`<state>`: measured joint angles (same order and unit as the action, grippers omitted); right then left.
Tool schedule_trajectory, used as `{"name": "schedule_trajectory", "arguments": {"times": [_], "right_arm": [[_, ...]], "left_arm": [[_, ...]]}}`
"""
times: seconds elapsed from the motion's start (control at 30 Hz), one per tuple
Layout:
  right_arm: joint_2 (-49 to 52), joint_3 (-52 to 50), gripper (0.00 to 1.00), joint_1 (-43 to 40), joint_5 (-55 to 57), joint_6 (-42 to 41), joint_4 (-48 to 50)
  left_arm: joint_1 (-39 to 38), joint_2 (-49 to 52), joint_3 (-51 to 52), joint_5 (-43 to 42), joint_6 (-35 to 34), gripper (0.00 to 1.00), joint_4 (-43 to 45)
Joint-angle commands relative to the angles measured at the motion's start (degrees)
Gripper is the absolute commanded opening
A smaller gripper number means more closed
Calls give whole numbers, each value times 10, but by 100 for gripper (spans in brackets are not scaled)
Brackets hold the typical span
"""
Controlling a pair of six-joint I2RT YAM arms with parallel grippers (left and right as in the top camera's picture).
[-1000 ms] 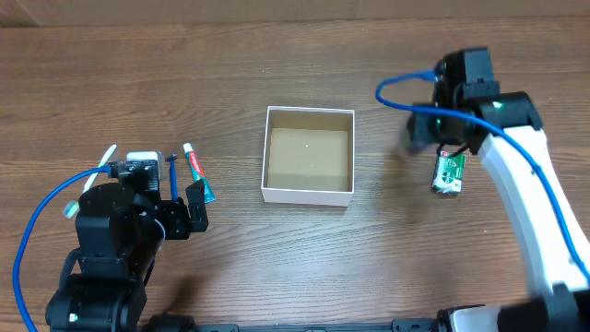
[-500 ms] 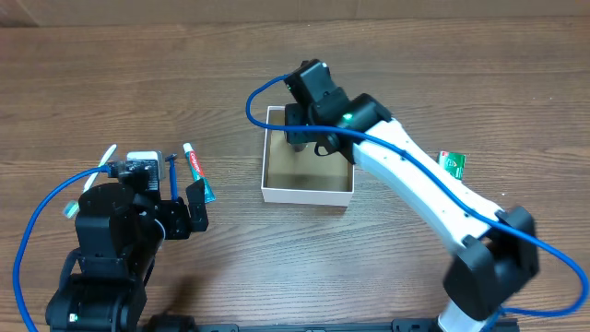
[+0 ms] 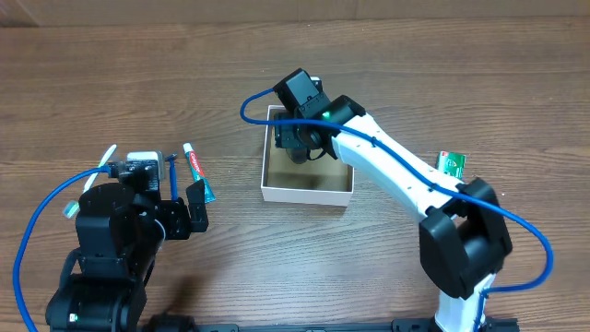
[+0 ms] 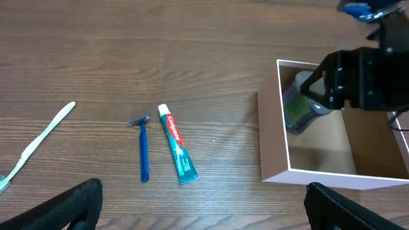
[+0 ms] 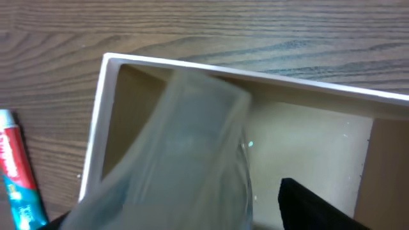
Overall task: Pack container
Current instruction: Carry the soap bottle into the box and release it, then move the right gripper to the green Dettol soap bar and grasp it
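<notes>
The container (image 3: pixel 306 195), a white-walled box with a brown floor, sits mid-table. My right gripper (image 3: pixel 302 148) hangs low inside its far left corner. A translucent greenish bottle (image 5: pixel 185 160) lies between its jaws, blurred, with a clear gap to the right finger (image 5: pixel 319 207), so the jaws stand open around it. From the left wrist view the bottle (image 4: pixel 297 105) leans against the container's left wall (image 4: pixel 271 137). My left gripper (image 4: pixel 204 190) stays wide open and empty above the table, left of the container.
A toothpaste tube (image 3: pixel 196 172), a blue razor (image 3: pixel 171 175) and a white toothbrush (image 3: pixel 100 166) lie left of the container, by the left arm. A small green packet (image 3: pixel 450 164) lies to its right. The right arm's blue cable loops over the container's far edge.
The right arm swung from the green packet on the right to the container's far left corner, carrying the bottle. Its jaws have parted from the bottle. The left arm is still.
</notes>
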<state>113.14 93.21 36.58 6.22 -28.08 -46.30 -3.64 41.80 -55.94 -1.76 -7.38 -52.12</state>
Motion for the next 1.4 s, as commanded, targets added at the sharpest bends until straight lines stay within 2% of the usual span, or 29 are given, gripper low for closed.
{"name": "schedule_trajectory", "arguments": {"times": [0.0,0.03,0.07,0.13,0.17,0.23,0.27,0.33,0.4,0.47,0.6,0.83,1.37], "right_arm": [[-110,11,77,2,30,0,-28],[-141,11,79,2,45,0,-43],[-193,11,87,2,77,0,-65],[-259,10,97,-17,139,-1,-99],[-294,10,100,-47,157,-8,-122],[-327,10,100,-150,156,-35,-179],[-323,8,100,-243,138,-22,-221],[-294,-7,100,-353,45,80,-238],[-251,-38,100,-437,-15,121,-240],[-213,-75,100,-481,-35,154,-226],[-136,-147,100,-492,-44,215,-176],[-67,-161,100,-471,-52,267,-122],[42,-161,100,-471,-89,282,-110]], "left_arm": [[3,0,-16,-10,-3,100,1],[3,0,-16,-10,-4,100,1],[3,0,-16,-10,-3,100,1],[3,0,-16,-10,-3,100,1],[3,0,-16,-10,-3,100,0],[3,0,-16,-10,-3,100,-2],[3,0,-16,-10,-4,100,-2],[3,0,-16,-10,-4,100,-2],[3,0,-16,-10,-4,100,-2],[3,0,-16,-10,-3,100,-2],[3,1,-16,-10,-3,100,-1],[3,1,-16,-10,-3,100,-1],[3,1,-16,-8,-3,100,-6]]}}
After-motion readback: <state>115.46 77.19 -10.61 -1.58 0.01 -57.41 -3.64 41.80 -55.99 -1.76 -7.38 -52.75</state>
